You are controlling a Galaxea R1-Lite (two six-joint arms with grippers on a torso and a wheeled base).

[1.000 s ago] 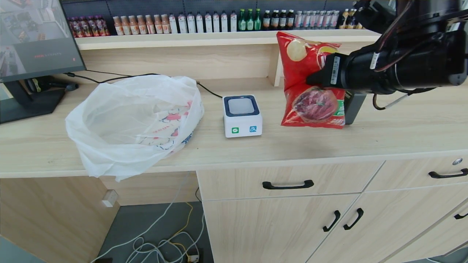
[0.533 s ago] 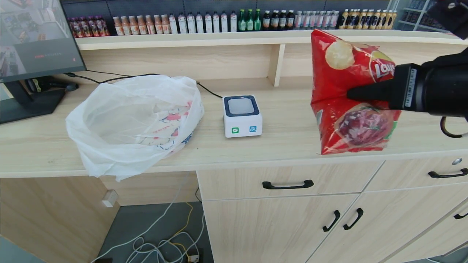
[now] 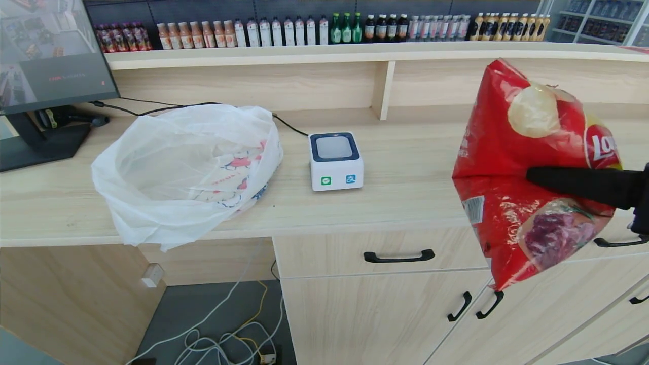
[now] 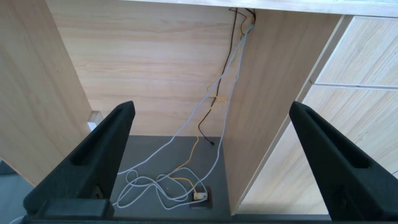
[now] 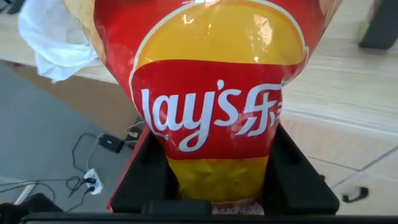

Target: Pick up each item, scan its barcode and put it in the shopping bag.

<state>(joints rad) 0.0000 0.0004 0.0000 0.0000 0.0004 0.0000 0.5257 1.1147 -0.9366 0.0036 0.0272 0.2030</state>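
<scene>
A red chip bag point(image 3: 527, 177) hangs in the air at the right, over the counter's front edge and in front of the drawers. My right gripper point(image 3: 532, 175) is shut on its middle, one black finger lying across the front. In the right wrist view the chip bag point(image 5: 211, 93) sits pinched in the right gripper point(image 5: 214, 186). The white barcode scanner point(image 3: 335, 160) stands mid-counter, left of the chips. The white shopping bag point(image 3: 187, 167) lies open at the counter's left. My left gripper point(image 4: 214, 162) hangs open and empty below counter level, facing the kneehole.
A monitor point(image 3: 48, 50) on a black stand is at the far left. Bottles point(image 3: 324, 28) line the shelf behind the raised ledge point(image 3: 314, 56). Drawers with black handles point(image 3: 399, 256) sit under the counter. Cables point(image 3: 228, 339) lie on the floor.
The right gripper has carried the chip bag from the back of the counter rightward and nearer, now past the front edge. The scanner and shopping bag have not moved.
</scene>
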